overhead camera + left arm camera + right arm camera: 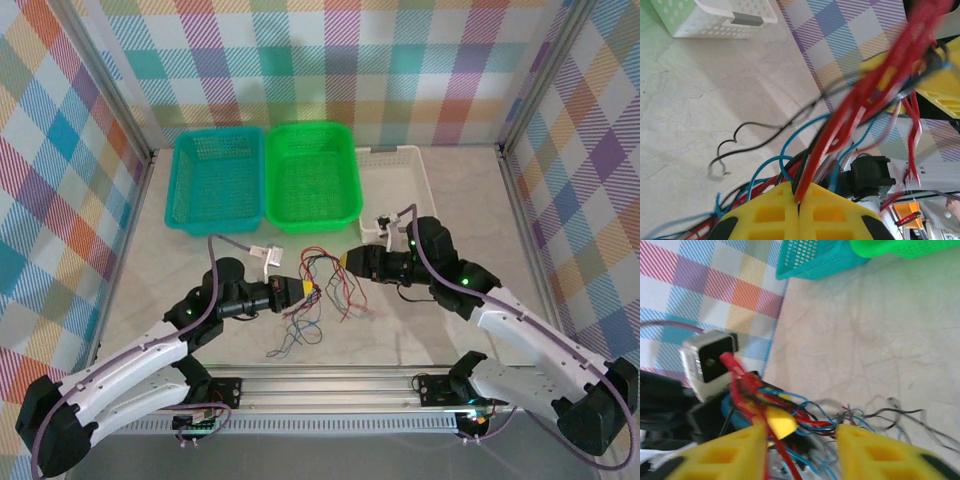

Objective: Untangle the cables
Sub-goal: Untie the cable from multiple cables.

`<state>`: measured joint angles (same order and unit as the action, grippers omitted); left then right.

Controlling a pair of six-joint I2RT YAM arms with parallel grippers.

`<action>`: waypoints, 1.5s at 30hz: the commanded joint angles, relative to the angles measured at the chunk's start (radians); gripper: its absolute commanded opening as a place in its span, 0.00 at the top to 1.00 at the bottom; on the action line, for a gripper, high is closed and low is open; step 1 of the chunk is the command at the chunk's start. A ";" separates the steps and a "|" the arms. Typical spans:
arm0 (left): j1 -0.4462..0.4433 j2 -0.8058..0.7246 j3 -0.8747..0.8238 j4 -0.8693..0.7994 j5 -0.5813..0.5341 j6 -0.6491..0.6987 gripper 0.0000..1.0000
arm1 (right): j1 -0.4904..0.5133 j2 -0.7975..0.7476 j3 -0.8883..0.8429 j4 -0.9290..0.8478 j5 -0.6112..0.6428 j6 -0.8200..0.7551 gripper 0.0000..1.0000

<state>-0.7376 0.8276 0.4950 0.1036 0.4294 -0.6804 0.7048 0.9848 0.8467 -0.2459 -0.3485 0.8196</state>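
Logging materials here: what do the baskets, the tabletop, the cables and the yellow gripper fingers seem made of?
Teal basket, green basket and white basket: moulded plastic, seemingly, given the perforated walls and uniform colour.
Tabletop: pale marble-look surface with grey veining, possibly laminate.
Cables: thin wires in glossy coloured insulation, likely plastic.
Yellow fingers: matte plastic with a recessed grid, perhaps printed.

Back of table [400, 335]: left basket [180, 160], middle basket [312, 225], right basket [425, 175], side by side.
Centre: cables [322, 292], before the baskets, between left gripper [311, 290] and right gripper [346, 262].
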 commanded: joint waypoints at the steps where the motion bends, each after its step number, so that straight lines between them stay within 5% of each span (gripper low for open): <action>1: -0.003 0.038 0.054 0.029 0.015 -0.022 1.00 | -0.006 0.014 0.028 -0.028 0.010 -0.094 0.47; 7: -0.003 0.116 0.122 0.038 0.015 -0.103 1.00 | -0.003 -0.034 -0.035 0.047 -0.026 -0.159 0.43; 13: -0.003 0.192 0.260 -0.259 -0.042 -0.099 1.00 | 0.002 -0.194 -0.049 -0.105 0.315 -0.215 0.38; 17: -0.003 0.232 0.305 -0.369 -0.084 -0.086 1.00 | 0.002 -0.264 -0.058 -0.097 0.325 -0.234 0.37; 22: -0.003 0.279 0.331 -0.407 -0.082 -0.115 1.00 | 0.035 -0.227 -0.031 -0.044 0.187 -0.256 0.35; 32: -0.003 0.290 0.422 -0.421 -0.059 -0.149 1.00 | 0.234 0.013 0.049 0.050 0.197 -0.294 0.35; 45: -0.006 0.162 0.379 -0.407 -0.033 -0.235 1.00 | 0.242 0.129 -0.074 0.219 0.292 -0.366 0.44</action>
<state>-0.7376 1.0195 0.8871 -0.3145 0.3630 -0.8860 0.9421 1.1248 0.7986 -0.1101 -0.0929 0.4961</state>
